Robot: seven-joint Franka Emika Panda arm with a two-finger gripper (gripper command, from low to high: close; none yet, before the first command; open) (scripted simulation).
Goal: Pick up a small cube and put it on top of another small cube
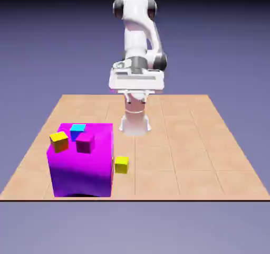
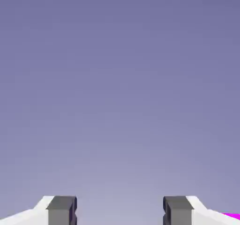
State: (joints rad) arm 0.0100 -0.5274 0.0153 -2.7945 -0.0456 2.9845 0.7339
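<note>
The small lemon-yellow cube (image 1: 122, 165) sits on the tan table, just to the exterior view's right of a big magenta block (image 1: 82, 163). On top of that block rest a golden-yellow cube (image 1: 59, 141), a cyan cube (image 1: 77, 130) and a dark purple cube (image 1: 84, 143). My gripper (image 1: 136, 88) hangs high above the table's far side, well away from all the cubes. In the hand view the gripper (image 2: 119, 212) is open, its two grey fingertips (image 2: 61, 211) wide apart with only backdrop between them.
The arm's white base (image 1: 135, 122) stands on the tiled table behind the block. A thin magenta sliver (image 2: 232, 215) shows at the hand view's bottom right corner. The table's front edge (image 1: 135, 198) runs just below the block.
</note>
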